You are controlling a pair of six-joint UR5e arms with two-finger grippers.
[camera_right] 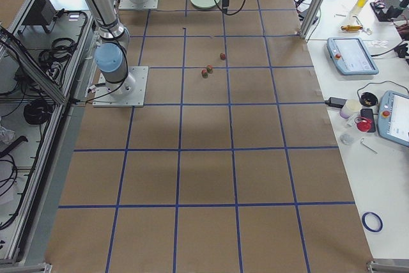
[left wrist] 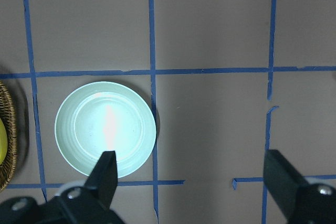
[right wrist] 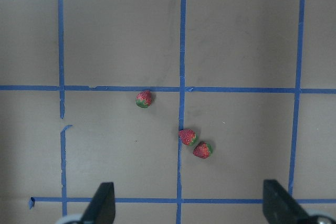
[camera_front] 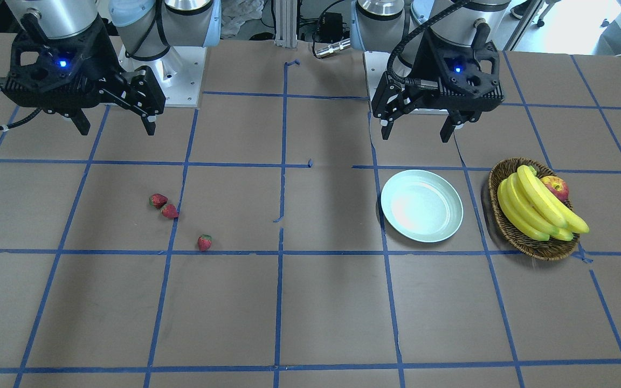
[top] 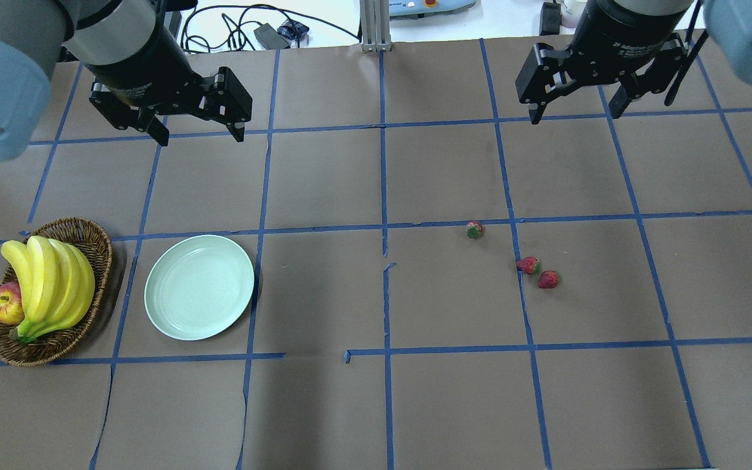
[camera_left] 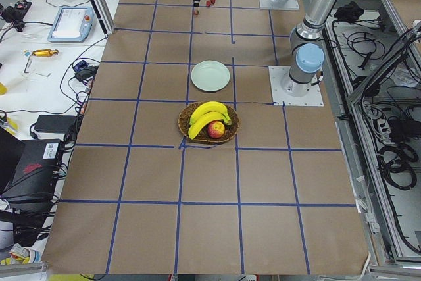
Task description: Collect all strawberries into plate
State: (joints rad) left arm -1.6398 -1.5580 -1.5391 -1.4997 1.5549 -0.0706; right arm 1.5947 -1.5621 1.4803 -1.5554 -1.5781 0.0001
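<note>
Both grippers hang with jaws spread wide and nothing between them, the left gripper over the table's left half and the right gripper over its right half.

Largest on the table is the basket of bananas and an apple, at the far left; it is no part of the job. Near it, not touching, lies the plate, bare. Well apart from that, on the right half, lie the three strawberries: two just beside each other and one alone, nearer the middle.

By the look of it the task is at its start, with no berry collected and the first pick not yet begun. The next move probably falls to the right arm: come down over one berry, close on it gently, then carry it across to the plate on the left arm's side, a long reach.

Each wrist points straight down, high above the table and well out from the robot's base. The right wrist view looks down on the berries, the left on the plate.
</note>
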